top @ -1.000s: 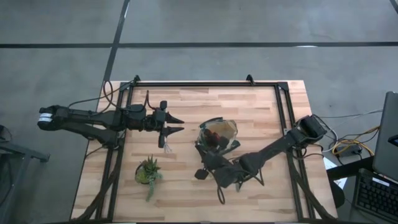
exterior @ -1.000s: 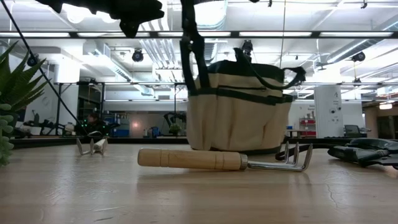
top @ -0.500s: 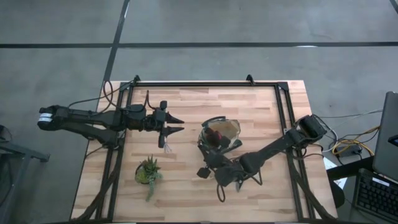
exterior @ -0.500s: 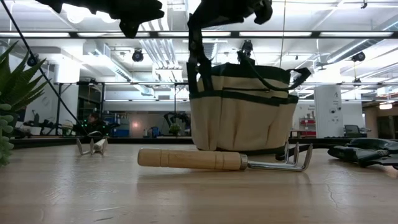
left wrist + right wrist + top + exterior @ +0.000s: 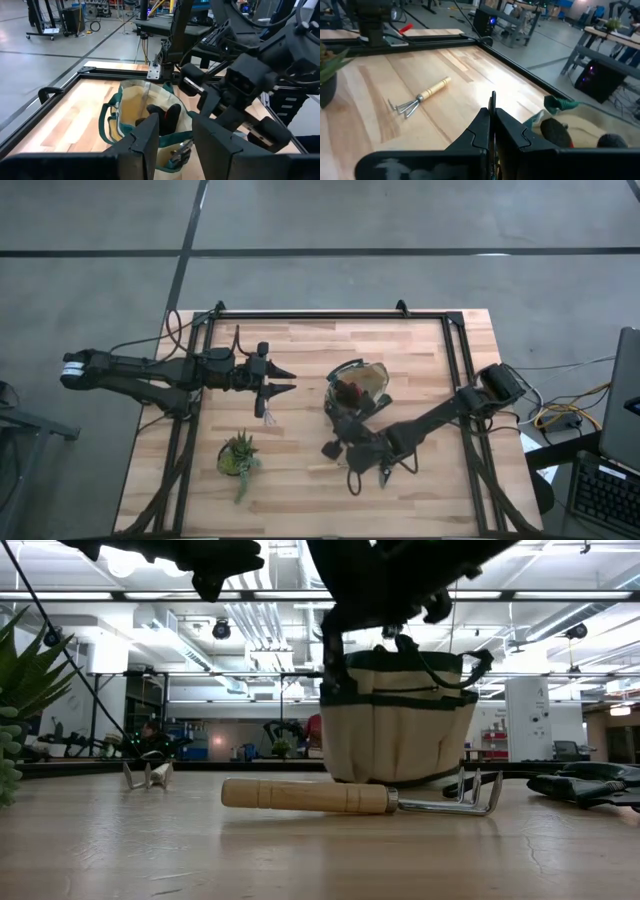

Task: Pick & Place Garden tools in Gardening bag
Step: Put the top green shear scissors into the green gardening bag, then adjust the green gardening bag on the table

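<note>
- Right gripper (image 5: 492, 114): fingers pinched fully together on a thin dark strap (image 5: 492, 99), which I take for one of the bag's loop handles. It sits just beside the bag (image 5: 362, 385), on the side facing the table's front edge.
- Bag: upright near the middle of the table, under and next to the right gripper. From the low view I cannot tell whether its base rests flat on the wood.
- Left gripper (image 5: 285, 380): hovers over the left part of the table, well apart from the bag and pointing at it. Fingers partly spread, nothing between them.
- Done, by my reading: the glove (image 5: 162, 116) is in the bag, showing as a dark shape with a bit of red in the open mouth.
- Left to do: both rakes lie on the wood. Near rake (image 5: 310, 796) is just in front of the bag. Far rake (image 5: 263, 408) is below the left gripper.
- Also left: a pruner (image 5: 590, 787) lies on the table off to the bag's side.
- Judgement: less than half packed. The hold on the strap looks like steadying or shifting the bag, not loading.
- Hard to make out: the second pruner. Something metallic shows low in the bag in the left wrist view, but I cannot say what it is.
- Hidden: from above, the right arm covers the near rake's tines and part of the bag's rim.
- Succulent (image 5: 238, 455): stands front-left, apart from everything. Not one to pack.
</note>
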Controlling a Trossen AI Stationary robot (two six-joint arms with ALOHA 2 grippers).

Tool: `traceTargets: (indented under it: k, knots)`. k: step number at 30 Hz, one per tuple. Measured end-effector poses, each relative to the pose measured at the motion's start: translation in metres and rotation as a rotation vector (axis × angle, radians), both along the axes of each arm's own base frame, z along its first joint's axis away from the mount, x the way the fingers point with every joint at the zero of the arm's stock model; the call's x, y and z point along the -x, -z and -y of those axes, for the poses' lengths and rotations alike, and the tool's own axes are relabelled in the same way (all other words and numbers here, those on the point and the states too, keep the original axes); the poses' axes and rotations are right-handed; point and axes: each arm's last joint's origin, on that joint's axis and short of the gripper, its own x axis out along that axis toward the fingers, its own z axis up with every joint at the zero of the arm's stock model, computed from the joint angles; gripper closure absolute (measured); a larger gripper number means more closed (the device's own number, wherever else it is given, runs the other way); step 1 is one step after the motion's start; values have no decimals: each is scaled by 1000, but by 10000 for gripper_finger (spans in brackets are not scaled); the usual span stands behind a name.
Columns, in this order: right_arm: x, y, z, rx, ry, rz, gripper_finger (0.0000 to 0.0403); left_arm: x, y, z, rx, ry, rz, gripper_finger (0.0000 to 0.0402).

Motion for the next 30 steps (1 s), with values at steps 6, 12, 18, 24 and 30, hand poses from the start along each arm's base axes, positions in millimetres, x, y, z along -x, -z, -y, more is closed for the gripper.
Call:
traceTargets:
  k: [6,12,18,24,30]
  knots:
    - [0,1,1,10,0,-13,391,0,0,0,6,0,0,280]
    - [-4,-8,-1,53,-20,-40,359,0,0,0,15,-2,0,280]
    - [-5,-11,-1,67,-25,-49,316,0,1,0,17,-2,-1,280]
    - [-3,-20,0,73,-30,-39,280,0,6,0,19,-2,-17,280]
    - [1,-35,-1,119,-57,-60,257,0,13,0,26,-2,4,280]
